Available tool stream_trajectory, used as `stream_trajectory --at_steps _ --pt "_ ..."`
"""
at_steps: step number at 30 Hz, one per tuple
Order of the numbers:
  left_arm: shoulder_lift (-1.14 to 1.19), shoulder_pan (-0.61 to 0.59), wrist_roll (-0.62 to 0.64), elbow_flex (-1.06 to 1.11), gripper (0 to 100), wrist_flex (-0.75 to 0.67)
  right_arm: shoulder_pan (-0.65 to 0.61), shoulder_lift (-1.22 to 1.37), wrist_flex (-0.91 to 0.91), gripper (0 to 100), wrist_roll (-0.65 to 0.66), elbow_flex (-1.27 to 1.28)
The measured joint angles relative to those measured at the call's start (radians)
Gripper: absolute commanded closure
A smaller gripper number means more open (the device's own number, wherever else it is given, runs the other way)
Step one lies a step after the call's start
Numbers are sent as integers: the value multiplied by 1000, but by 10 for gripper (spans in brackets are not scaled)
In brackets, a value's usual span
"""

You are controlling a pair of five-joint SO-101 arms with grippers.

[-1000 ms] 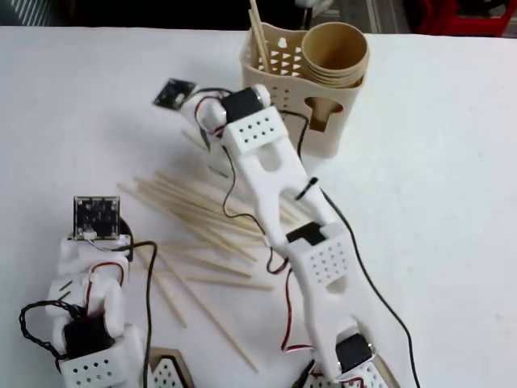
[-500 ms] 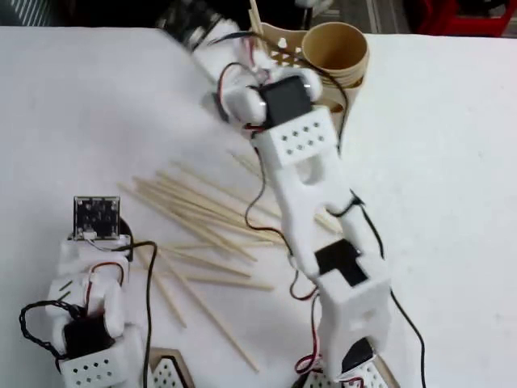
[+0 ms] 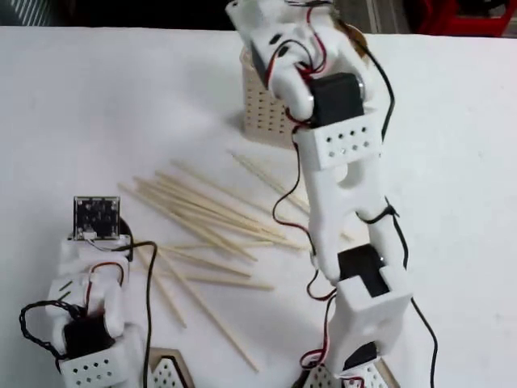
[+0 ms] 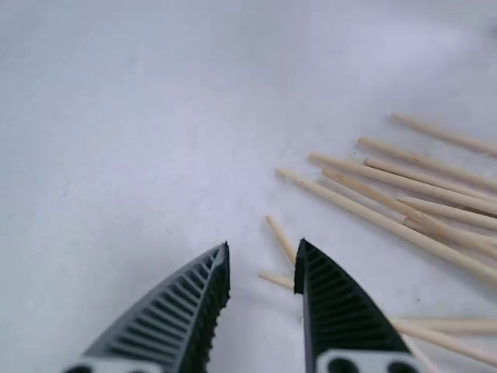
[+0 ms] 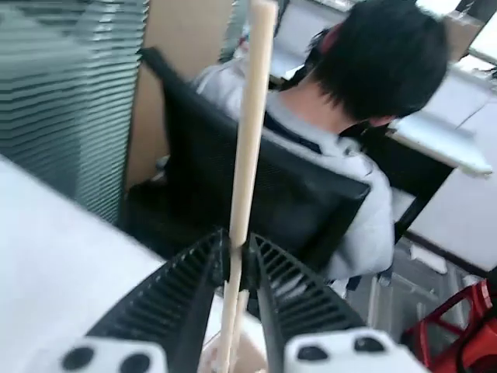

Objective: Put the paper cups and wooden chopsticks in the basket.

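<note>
My right gripper (image 5: 235, 250) is shut on a wooden chopstick (image 5: 250, 132) that stands upright between its fingers. In the high view the right arm (image 3: 343, 145) stretches across the table, and its wrist is over the top of the cream perforated basket (image 3: 262, 109). The arm hides the basket's opening. Several loose wooden chopsticks (image 3: 214, 222) lie fanned out on the white table in front of the basket. My left gripper (image 4: 262, 247) hovers low over the table at the pile's near-left end, slightly open. Beyond its tips lie chopstick ends (image 4: 404, 194).
The left arm (image 3: 89, 307) sits at the near-left corner of the table (image 3: 97, 97). A few chopsticks (image 3: 210, 311) reach toward the front edge between the two arm bases. Bare white table lies to the left and right of the basket.
The right arm has lifted from the chopstick pile and swung away from me to above the basket, now covering its top. The left arm has not moved.
</note>
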Motion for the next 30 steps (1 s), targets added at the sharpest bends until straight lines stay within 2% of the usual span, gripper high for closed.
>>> stream_trajectory --at_steps 12,16,18,24,30 --pt "0 0 0 0 846 0 78 272 -48 980 0 2" --pt "0 0 0 0 846 0 83 307 -25 883 0 2" --pt "0 0 0 0 846 0 80 307 18 839 0 2" --pt "0 0 0 0 846 0 80 244 222 837 0 2" --pt "0 0 0 0 846 0 40 126 512 837 3 0"
